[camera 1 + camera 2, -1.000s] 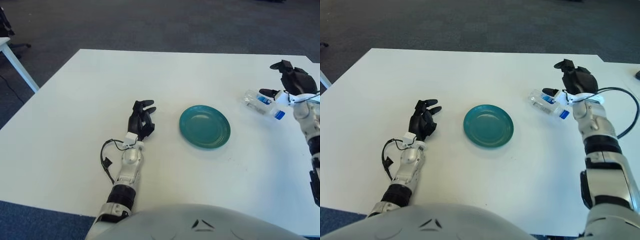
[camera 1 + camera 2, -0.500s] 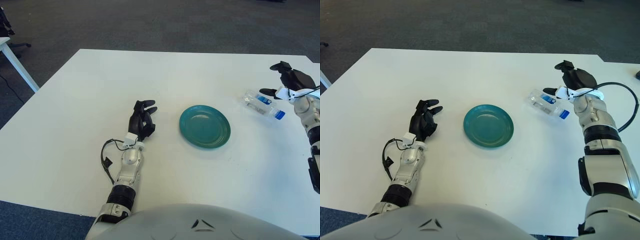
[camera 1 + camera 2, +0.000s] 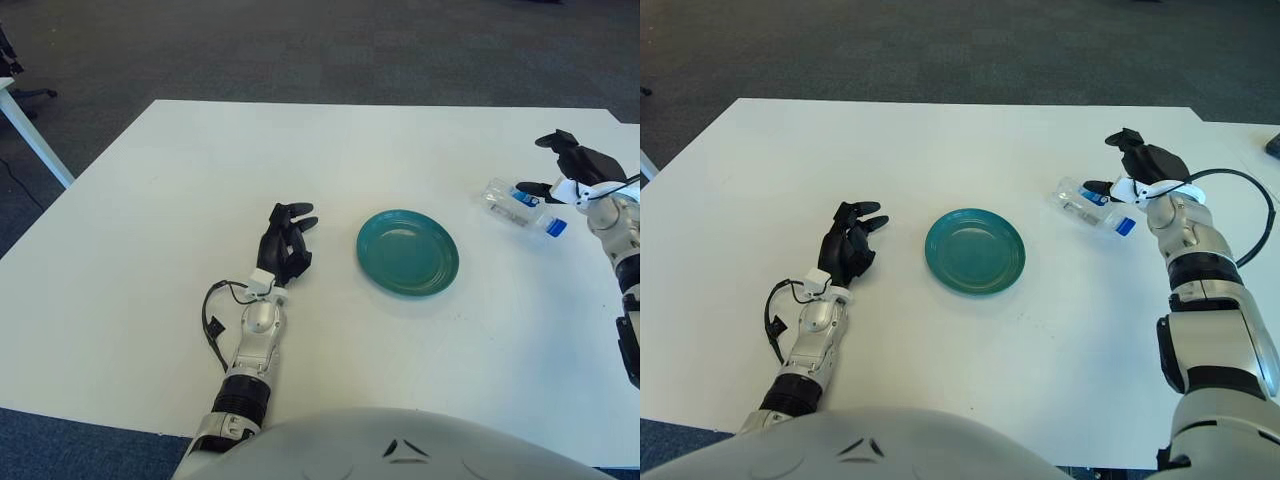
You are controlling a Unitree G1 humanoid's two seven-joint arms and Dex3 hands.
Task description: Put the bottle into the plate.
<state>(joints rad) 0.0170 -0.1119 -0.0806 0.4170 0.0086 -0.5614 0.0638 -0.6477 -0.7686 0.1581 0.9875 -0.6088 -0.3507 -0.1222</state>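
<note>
1. Compared with a second ago, the right hand has sunk a little, with hardly any move sideways; the blue-capped end of the bottle showed clear earlier, and still does; the bottle itself has hardly moved.
2. The right hand sits at the bottle's far right side, fingers spread and gripping nothing; one dark fingertip reaches over the bottle's middle, though whether it touches cannot be told.
3. The bottle lies flat on the white table, to the right of the green plate and apart from it; its long axis runs slantwise, the clear base pointing up-left toward the plate's side, the blue cap pointing down-right toward the robot's right arm.
4. The left hand shows left of the plate, fingers loosely curled, holding nothing.
</note>
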